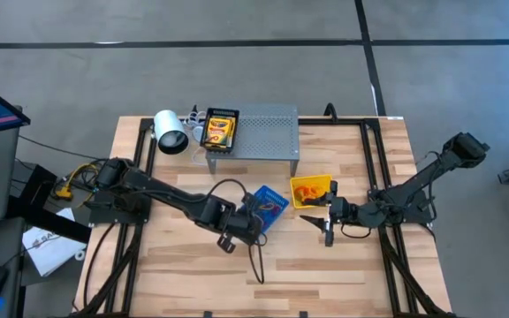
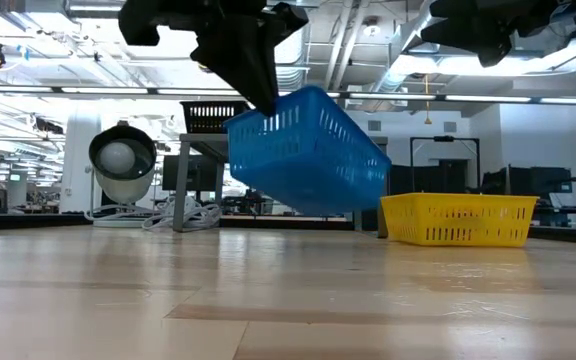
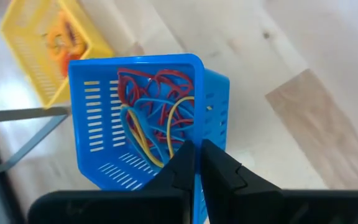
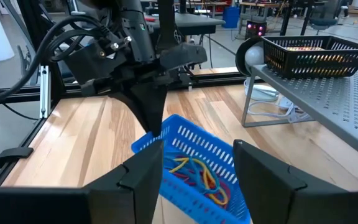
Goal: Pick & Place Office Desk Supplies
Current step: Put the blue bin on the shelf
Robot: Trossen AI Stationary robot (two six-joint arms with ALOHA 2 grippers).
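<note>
Dark jointed arms (image 1: 175,199), looped black cables (image 1: 254,256)

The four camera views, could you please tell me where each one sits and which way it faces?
High view: overhead, looking straight down on table and both arms.
Low view: at tabletop height, looking level at the lifted blue basket; arms enter from above.
Left wrist view: on the left arm, looking down past its claw shut on the basket rim.
Right wrist view: on the right arm, between its open claw, facing the left arm.
All four show the blue basket.
</note>
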